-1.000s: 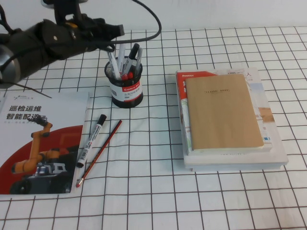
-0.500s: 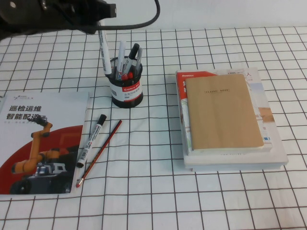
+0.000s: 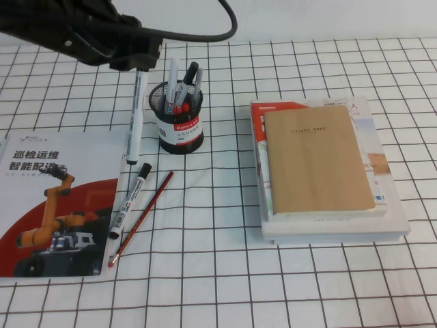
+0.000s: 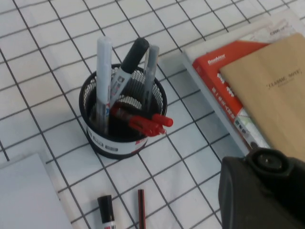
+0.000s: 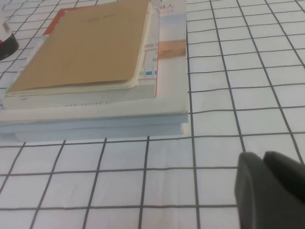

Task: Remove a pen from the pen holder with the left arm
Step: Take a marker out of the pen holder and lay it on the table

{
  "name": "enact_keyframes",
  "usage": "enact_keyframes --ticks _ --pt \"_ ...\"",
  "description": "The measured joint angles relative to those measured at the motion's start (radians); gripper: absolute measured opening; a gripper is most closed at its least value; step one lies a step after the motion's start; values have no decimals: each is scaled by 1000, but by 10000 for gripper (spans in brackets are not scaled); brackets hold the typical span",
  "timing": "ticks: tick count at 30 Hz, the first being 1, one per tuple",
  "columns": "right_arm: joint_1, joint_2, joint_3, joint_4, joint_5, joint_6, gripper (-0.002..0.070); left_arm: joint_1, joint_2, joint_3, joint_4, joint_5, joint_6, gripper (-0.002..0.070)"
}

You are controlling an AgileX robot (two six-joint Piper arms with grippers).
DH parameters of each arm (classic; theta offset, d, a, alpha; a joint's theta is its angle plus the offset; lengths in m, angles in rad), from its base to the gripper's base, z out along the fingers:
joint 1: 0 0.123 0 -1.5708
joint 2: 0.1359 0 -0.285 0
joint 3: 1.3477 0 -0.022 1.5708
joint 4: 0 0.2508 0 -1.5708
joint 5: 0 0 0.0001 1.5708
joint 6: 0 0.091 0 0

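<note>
Over gridded cloth [image 3: 307, 287], left end effector [image 3: 141, 65] pinches a pen [image 3: 135, 116] hanging beside the holder [image 3: 180, 130]; right end effector [image 5: 269, 191] sits near books [image 5: 95, 71].

Items by count: one black mesh pen holder [image 3: 179, 130]; one long white pen [image 3: 135, 116]; one black-capped white marker [image 3: 130, 199]; one red pencil [image 3: 143, 217]; one printed brochure [image 3: 54, 205]; one tan notebook [image 3: 315, 158]; stacked books [image 3: 334, 229] beneath, number unclear.

Metal-mesh pen holder [image 3: 179, 133]; smooth plastic pen [image 3: 135, 116]; creased checked cloth [image 3: 273, 287]; glossy brochure [image 3: 41, 205]; matt paper notebook [image 3: 317, 160].
</note>
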Motion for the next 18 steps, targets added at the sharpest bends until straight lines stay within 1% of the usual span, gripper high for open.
enact_keyframes --ticks 6,10,14,18 --pt "0 0 0 0 0 0 -15 -14 14 -18 36 119 -9 119" --pt "0 0 0 0 0 0 -15 -65 75 -19 76 170 -38 119" --pt "0 0 0 0 0 0 -15 -133 139 -19 143 183 -80 119" --pt "0 0 0 0 0 0 -15 -181 190 -19 187 211 -121 119"
